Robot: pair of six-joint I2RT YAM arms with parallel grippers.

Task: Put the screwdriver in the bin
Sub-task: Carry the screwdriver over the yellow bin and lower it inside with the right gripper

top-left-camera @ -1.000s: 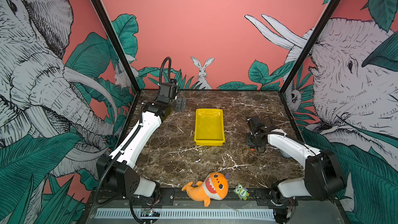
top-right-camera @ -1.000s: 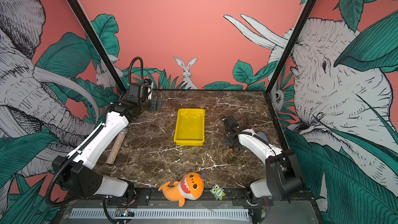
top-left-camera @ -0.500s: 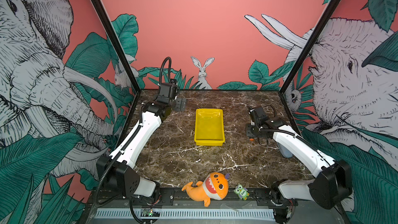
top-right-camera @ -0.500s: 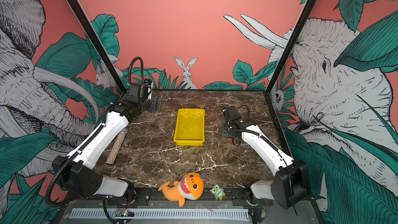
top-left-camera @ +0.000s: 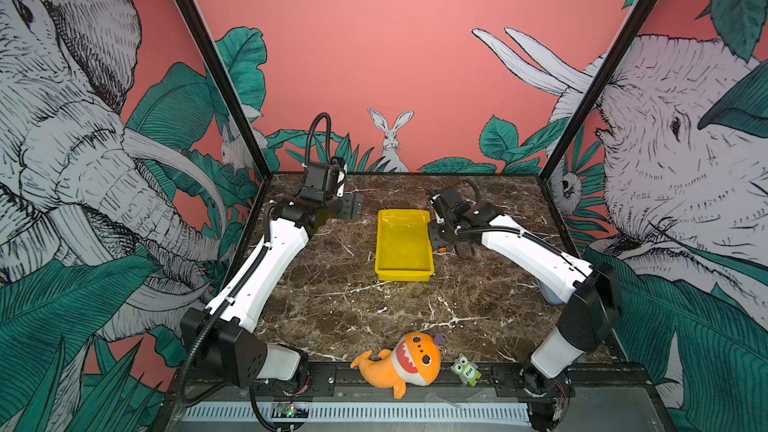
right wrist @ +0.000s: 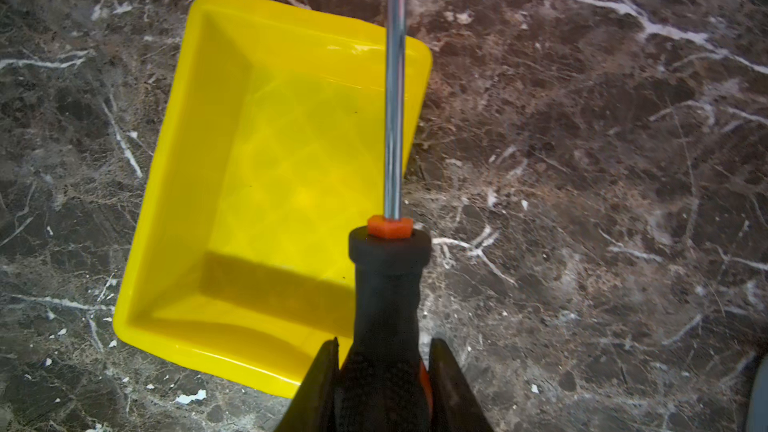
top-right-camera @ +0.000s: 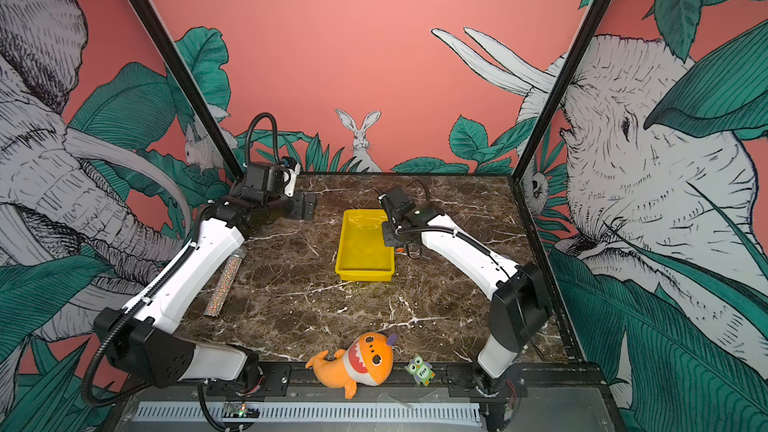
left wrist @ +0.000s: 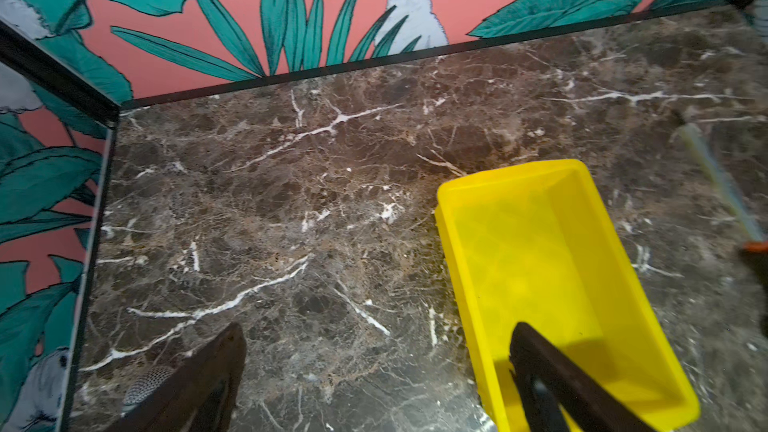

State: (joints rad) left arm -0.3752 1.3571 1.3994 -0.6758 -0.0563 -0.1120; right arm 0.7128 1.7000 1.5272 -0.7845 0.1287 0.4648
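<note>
The screwdriver point(right wrist: 388, 276) is being gripped by its handle in the clenched right pincer point(right wrist: 383, 347), seemingly being held over the bin's point(right wrist: 178, 160) edge. The bin is lying empty on the table point(right wrist: 582, 201); release is being awaited. The left pincer point(left wrist: 378, 338) is being held spread, idle.

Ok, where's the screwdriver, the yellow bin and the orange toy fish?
screwdriver point(right wrist: 388, 268): right wrist view, on its black handle.
yellow bin point(top-left-camera: 402, 243): in a top view, on its bare floor.
orange toy fish point(top-left-camera: 419, 347): in a top view, on its head.
</note>
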